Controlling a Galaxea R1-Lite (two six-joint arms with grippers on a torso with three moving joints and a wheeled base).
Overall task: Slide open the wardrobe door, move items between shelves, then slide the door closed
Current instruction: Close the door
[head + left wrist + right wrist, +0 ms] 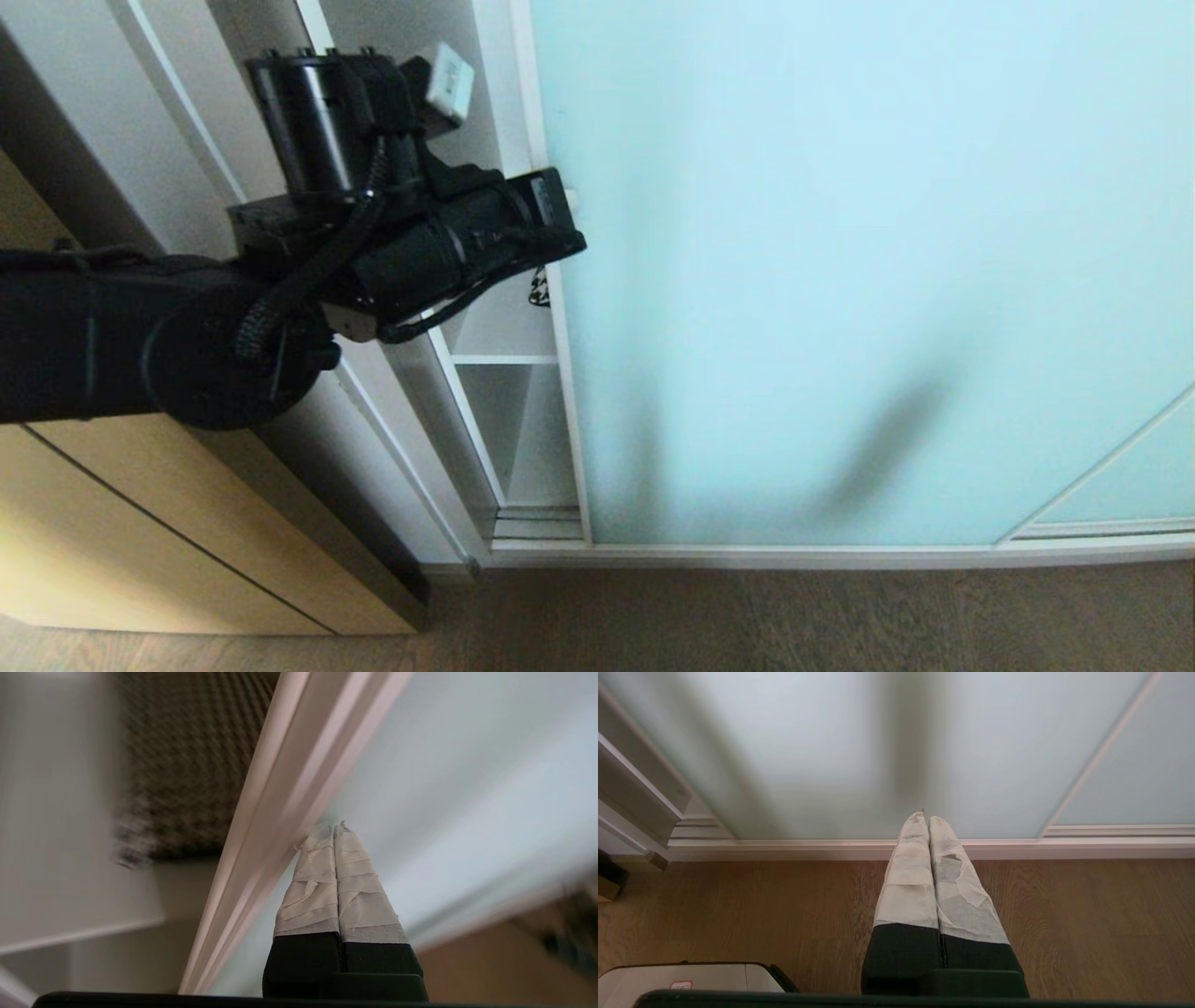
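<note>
The sliding wardrobe door (pixel 840 280), frosted pale aqua glass in a thin white frame, covers most of the wardrobe front. A narrow gap stays at its left edge. In that gap I see white shelves (pixel 504 358) and a sliver of the houndstooth cushion (pixel 539 285). My left gripper (pixel 569 198) is shut and empty, its taped tips against the door's left frame edge (pixel 280 812). In the left wrist view the left gripper (pixel 332 826) rests on the glass beside the frame, with the cushion (pixel 187 765) on a shelf (pixel 79 933) behind it. My right gripper (pixel 928 819) hangs shut and empty over the floor, in front of the door's foot.
A light wooden cabinet (pixel 140 541) stands left of the wardrobe, close under my left arm. Wooden floor (pixel 747 616) runs along the door's bottom track (pixel 747 553). A second glass panel (pixel 1120 476) overlaps at the lower right. Part of my base (pixel 682 977) shows near the right arm.
</note>
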